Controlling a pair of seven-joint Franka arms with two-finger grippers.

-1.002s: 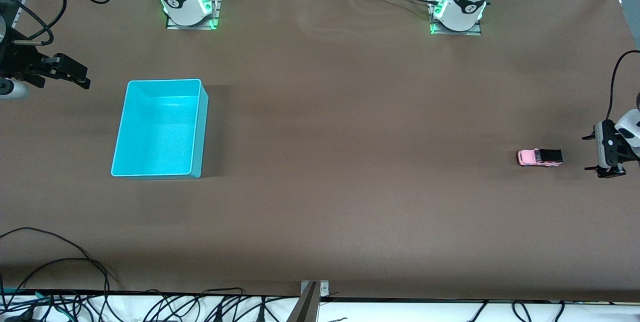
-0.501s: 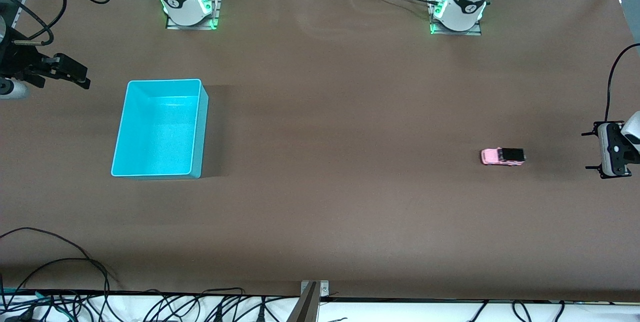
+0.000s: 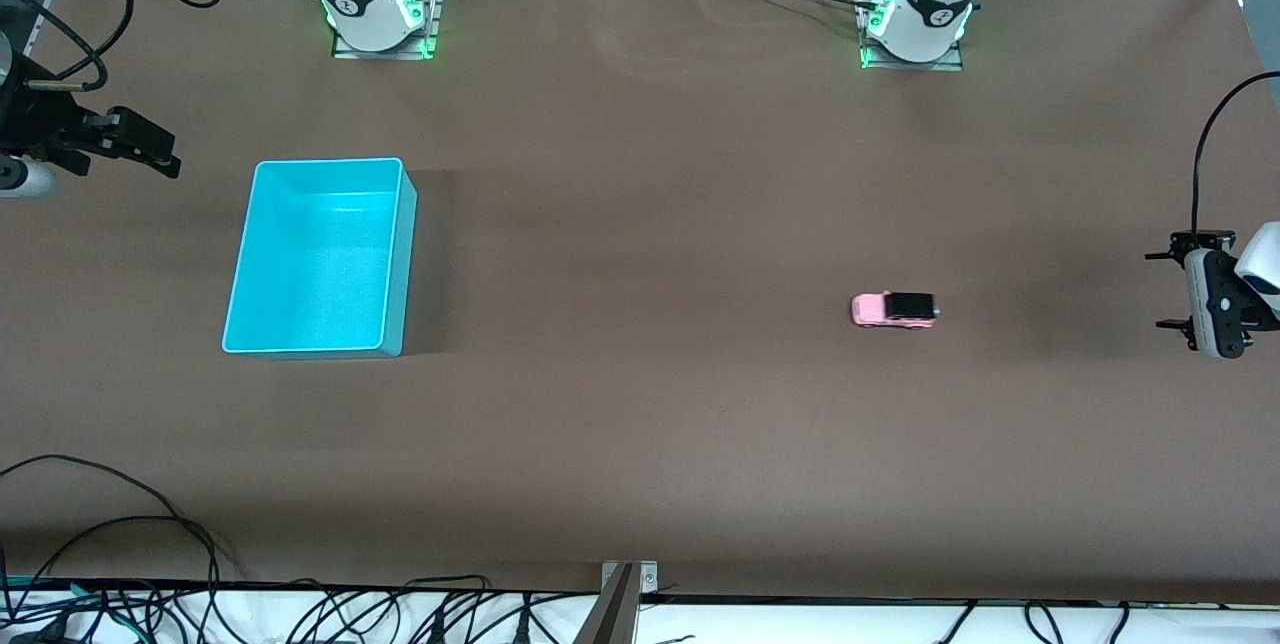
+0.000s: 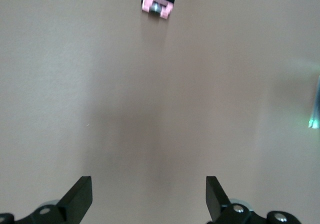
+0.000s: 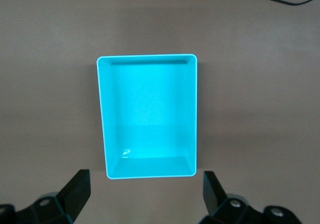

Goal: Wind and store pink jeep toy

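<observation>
I see the tiny light-pink toy jeep with a black roof [image 3: 894, 309] free on the brown table, well apart from my spread, empty left gripper [image 3: 1170, 291], while my right gripper [image 3: 165, 152] waits spread near the empty cyan plastic bin [image 3: 243, 254], presumably for storing.

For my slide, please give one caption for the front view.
Pink jeep toy alone on the brown table, cyan bin empty.

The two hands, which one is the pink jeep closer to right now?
The left hand, open at the left arm's end of the table, is closer to the pink jeep toy. The right hand, also open, waits beside the cyan bin, much farther from the jeep.
</observation>
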